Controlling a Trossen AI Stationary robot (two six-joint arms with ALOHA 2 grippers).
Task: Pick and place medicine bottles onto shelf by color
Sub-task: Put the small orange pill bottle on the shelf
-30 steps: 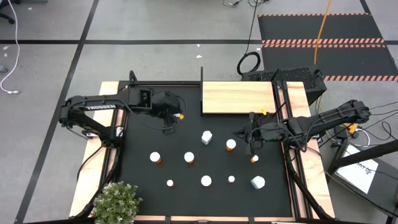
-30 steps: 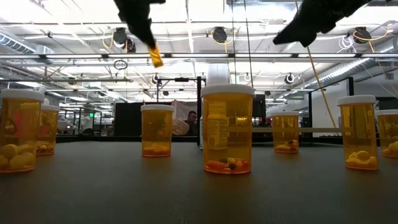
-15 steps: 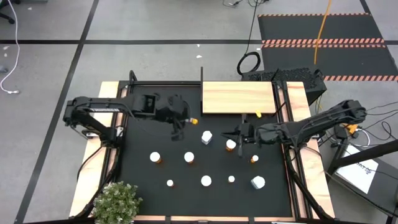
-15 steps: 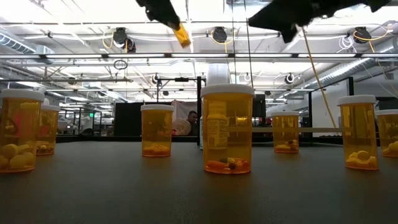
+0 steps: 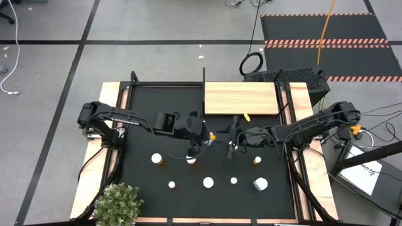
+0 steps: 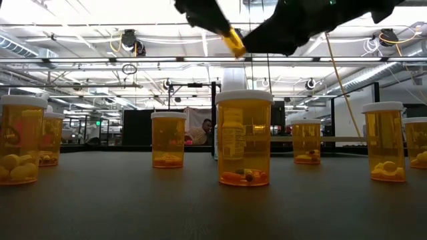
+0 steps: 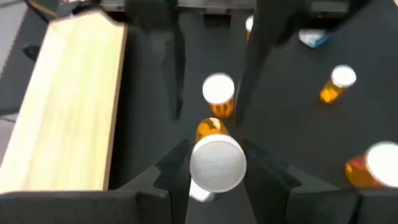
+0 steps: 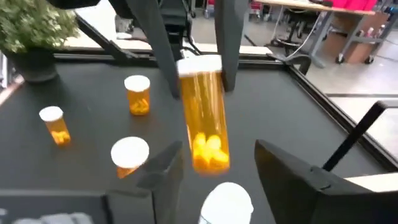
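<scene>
An orange medicine bottle (image 8: 205,124) with a white cap hangs in the air over the middle of the black mat, with my left gripper (image 5: 206,135) shut on it. My right gripper (image 5: 228,140) faces it from the table's right. It is open, and its fingers (image 8: 166,163) stand on either side of the bottle's bottom end without touching. The light-wood shelf (image 5: 242,98) lies bare at the far edge. Several more bottles (image 5: 208,182) stand upright on the mat. One white-capped bottle (image 7: 218,93) stands right under the two grippers. My left gripper pinches the bottle's white cap (image 7: 217,163) between its two fingers (image 7: 176,167). The fingers slant down from the table's left and lie along the bottle. The orange body sticks out beyond the fingertips toward the right gripper, tilted and clear of the mat.
A potted plant (image 5: 118,204) stands at the near left corner. An all-white bottle (image 5: 260,184) stands near the right front. Bottles (image 5: 157,159) dot the near half of the mat, and a black upright post (image 5: 203,81) rises at the shelf's left end.
My left gripper has carried the orange bottle from the far left of the mat toward the table's right and a little down. My right gripper has moved toward the table's left. The two now meet over the middle of the mat.
</scene>
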